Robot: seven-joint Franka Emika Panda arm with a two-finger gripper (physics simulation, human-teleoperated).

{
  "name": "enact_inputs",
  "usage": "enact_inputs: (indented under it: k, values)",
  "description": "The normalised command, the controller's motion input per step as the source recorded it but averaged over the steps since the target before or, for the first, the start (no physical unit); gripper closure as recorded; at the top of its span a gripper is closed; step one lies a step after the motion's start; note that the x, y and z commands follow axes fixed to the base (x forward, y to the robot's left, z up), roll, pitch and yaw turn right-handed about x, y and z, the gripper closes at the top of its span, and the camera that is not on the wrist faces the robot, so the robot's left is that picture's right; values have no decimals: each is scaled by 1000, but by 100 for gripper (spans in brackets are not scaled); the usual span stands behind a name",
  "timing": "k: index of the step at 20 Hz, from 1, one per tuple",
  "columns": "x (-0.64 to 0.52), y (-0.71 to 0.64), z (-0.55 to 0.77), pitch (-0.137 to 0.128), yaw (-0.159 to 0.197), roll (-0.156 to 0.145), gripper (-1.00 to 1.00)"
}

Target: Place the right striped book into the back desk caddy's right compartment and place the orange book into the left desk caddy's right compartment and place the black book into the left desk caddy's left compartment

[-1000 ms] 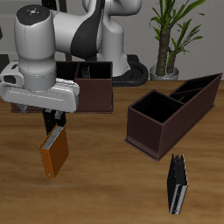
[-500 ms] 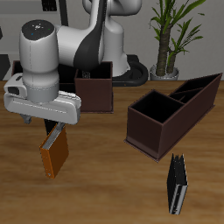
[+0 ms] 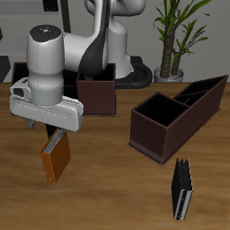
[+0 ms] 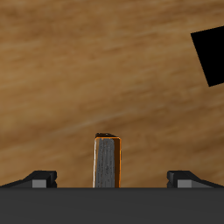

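Orange book [image 3: 56, 159] stands upright directly under your hand [image 3: 54, 131], spine centred between the wide-apart, ungripping fingers [image 4: 39, 179]; drop straight down.

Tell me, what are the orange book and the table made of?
The orange book looks like it has a smooth matte card cover, plain orange, with a paler block of pages along its edge in the wrist view. The table looks like varnished wood: brown streaky grain runs across it. Both are simulator renders, so that is only how they look.
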Motion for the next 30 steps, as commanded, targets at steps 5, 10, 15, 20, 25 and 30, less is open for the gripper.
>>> enact_inputs:
  k: [5, 10, 15, 20, 25, 30]
  values:
    - [-63, 62, -270, -17, 22, 25, -100]
    - [34, -24, -126, 4, -47, -11, -100]
    - [102, -89, -218, 24, -2, -10, -100]
    - [74, 23, -246, 39, -10, -6, -100]
    - [-9, 60, -257, 27, -12, 28, -100]
    - [3, 21, -327, 66, -57, -22, 100]
